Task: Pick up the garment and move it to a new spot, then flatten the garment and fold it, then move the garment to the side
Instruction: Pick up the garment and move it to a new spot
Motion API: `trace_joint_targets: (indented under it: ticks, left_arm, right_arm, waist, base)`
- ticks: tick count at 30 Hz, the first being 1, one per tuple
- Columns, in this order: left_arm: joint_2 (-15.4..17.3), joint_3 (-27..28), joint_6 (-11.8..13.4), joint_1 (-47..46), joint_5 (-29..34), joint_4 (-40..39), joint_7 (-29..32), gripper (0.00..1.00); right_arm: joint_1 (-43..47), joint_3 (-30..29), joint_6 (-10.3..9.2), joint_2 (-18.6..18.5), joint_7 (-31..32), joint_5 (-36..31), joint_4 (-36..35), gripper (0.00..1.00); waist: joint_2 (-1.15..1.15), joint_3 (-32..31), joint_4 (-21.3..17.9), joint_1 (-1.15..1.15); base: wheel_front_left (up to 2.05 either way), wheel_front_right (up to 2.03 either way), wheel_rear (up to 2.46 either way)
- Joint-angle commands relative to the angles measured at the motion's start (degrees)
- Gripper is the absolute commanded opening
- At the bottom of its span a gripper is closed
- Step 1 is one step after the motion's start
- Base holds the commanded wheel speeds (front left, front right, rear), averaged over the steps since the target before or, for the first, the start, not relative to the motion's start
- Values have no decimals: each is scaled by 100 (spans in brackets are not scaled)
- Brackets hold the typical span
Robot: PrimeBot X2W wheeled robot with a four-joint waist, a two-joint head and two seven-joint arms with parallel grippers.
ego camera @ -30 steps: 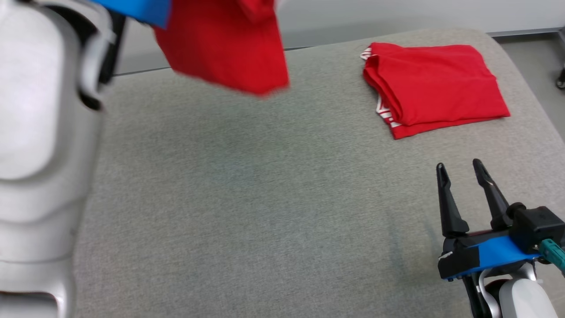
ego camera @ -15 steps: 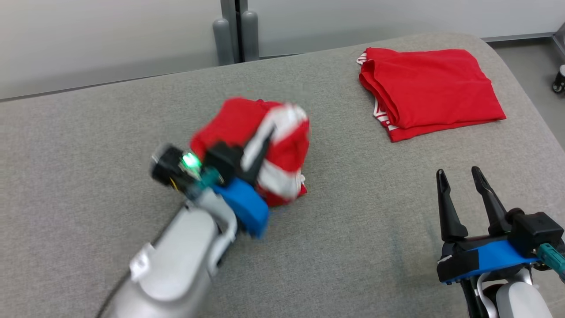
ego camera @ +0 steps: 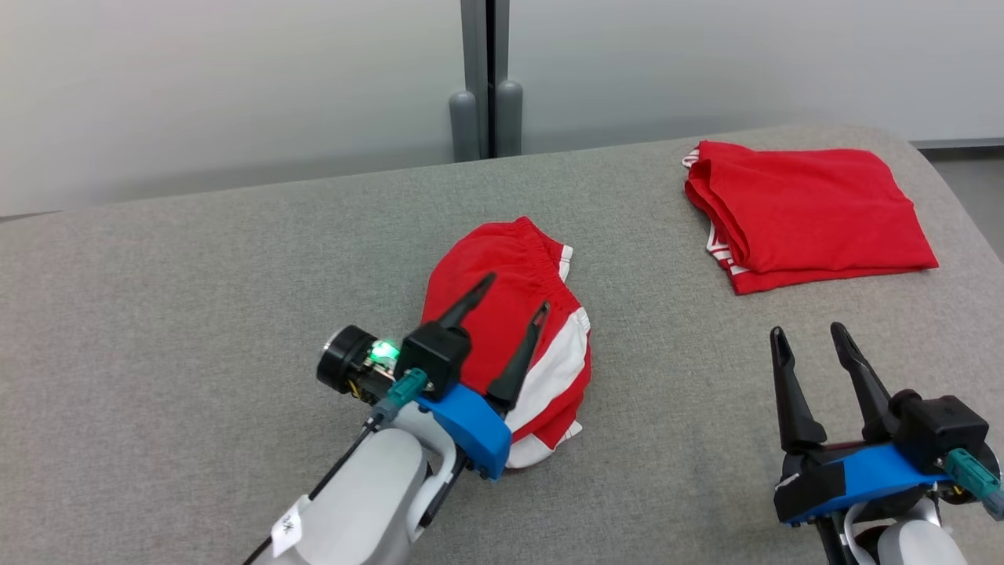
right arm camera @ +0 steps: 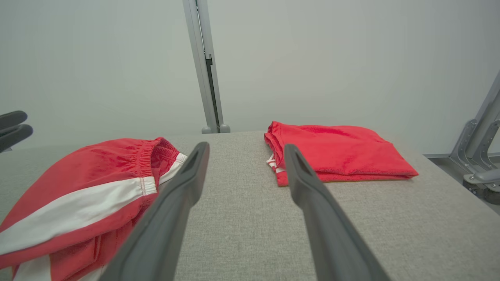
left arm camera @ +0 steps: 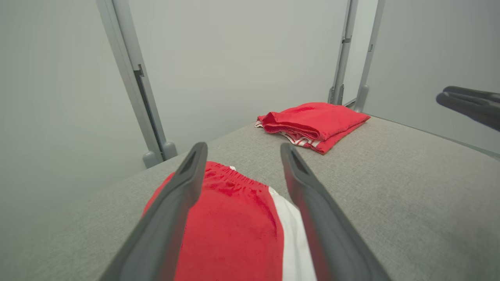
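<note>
Red with white side stripes, the garment (ego camera: pixel 514 251) lies bunched on the grey padded surface (ego camera: pixel 235 298), directly beneath and just ahead of the left gripper (ego camera: pixel 517 291). That gripper's two dark fingers stand spread wide over the cloth with nothing pinched between them. They do not touch the fabric. The right gripper (ego camera: pixel 807 331) is equally wide apart and empty, over bare surface. The garment is off to its left, and a folded red pile (ego camera: pixel 816 212) lies beyond its fingertips.

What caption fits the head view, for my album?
Left hand open over crumpled red shorts; folded red garment beyond right hand.
</note>
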Motion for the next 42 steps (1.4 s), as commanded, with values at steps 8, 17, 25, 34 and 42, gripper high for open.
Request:
trace_joint_targets:
  ticks: [8,17,25,34,42]
  left_arm:
    - [637,976,572,284,-165,-886,-135,100]
    - [1603,2079,1200,1378,-119,-1945,-135,100]
    - [2161,3018,1474,2660,-335,-2917,-135,100]
    - [2083,3648,1497,3696,-406,-3523,-135,100]
    - [1914,3569,1445,4002,-326,-3517,-135,100]
  right_arm:
    - [337,-83,2,-8,85,-3,-42,100]
    - [545,-142,1,-9,119,42,-63,100]
    - [675,-159,1,-7,170,-4,-105,100]
    - [895,-220,1,-9,201,16,-118,100]
    - [1057,-217,1,-9,257,94,-202,100]
  waist:
    - [0,-386,363,0]
    - [0,-622,801,0]
    - [0,-794,1046,0]
    - [0,-897,1218,0]
    - [0,-979,1253,0]
  base:
    - [0,0,0]
    - [0,0,0]
    - [0,0,0]
    - [0,0,0]
    - [0,0,0]
